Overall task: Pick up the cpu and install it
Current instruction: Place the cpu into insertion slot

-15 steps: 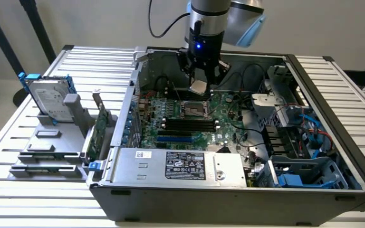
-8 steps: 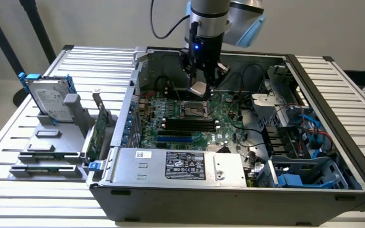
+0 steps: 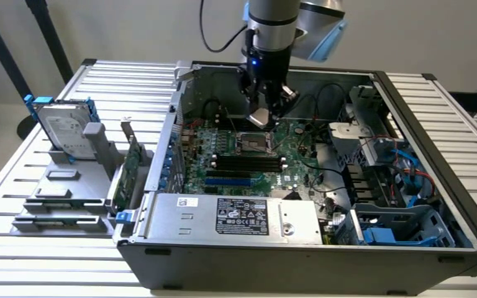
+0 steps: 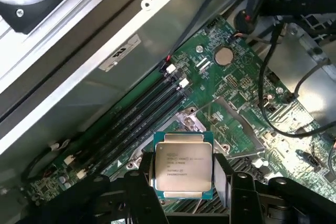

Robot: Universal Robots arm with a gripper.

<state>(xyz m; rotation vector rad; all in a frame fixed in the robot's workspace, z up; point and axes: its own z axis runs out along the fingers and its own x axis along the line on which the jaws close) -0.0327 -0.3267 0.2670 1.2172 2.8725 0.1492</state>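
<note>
The cpu (image 4: 182, 164) sits in my claw (image 4: 182, 181), pinched by two opposite edges between my black fingers (image 4: 143, 178), its silver printed lid facing my wrist camera. In the exterior view the cpu (image 3: 258, 117) hangs tilted at the tip of my claw (image 3: 263, 114), inside the open computer case (image 3: 305, 264) and above the green motherboard (image 3: 292, 155), not yet seated. In that view the square socket (image 3: 253, 143) lies just at six o'clock from the chip, and the black memory slots (image 3: 247, 162) lie further along the same line. From my wrist, the socket's metal frame (image 4: 190, 120) shows just beyond the chip, with the memory slots (image 4: 142, 114) beside it and a round coin battery (image 4: 224, 55) farther off on the motherboard (image 4: 236, 85). In the exterior view, the silver box with a black label (image 3: 238, 217) stands at six o'clock in the case, and a hard drive (image 3: 60, 130) with blue brackets stands on the slatted surface (image 3: 462, 124) at nine o'clock, well apart from the case.
</note>
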